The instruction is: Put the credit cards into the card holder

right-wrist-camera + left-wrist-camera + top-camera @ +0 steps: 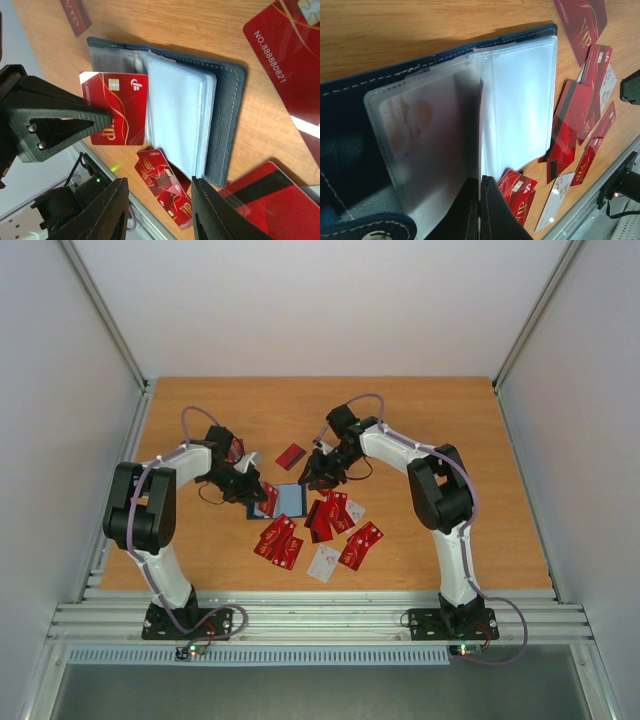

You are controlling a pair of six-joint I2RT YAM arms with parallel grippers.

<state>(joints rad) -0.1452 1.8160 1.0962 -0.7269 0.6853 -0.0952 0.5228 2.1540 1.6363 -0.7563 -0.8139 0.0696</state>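
Now left fingers [55, 120] clench a credit card [117, 107], long edge just beside the card holder's [227, 110] sleeves [175, 115]; right fingers [100, 215] gape empty.

Location type: robotics laboratory test cell. Indicators:
- a wooden table [450, 440] enclosed on three sides by plain white panels [320, 300] held in metal frame posts [105, 315]
- a left arm [150, 510] and a right arm [440, 490], both bolted to ribbed aluminium rails [320, 620] at the near edge
- exposed cables [505, 635] at the arm bases
- lit indicator lights [190, 651] below the rails

Items on the table between the arms: red cards [340, 515] and a blue wallet [290, 502]
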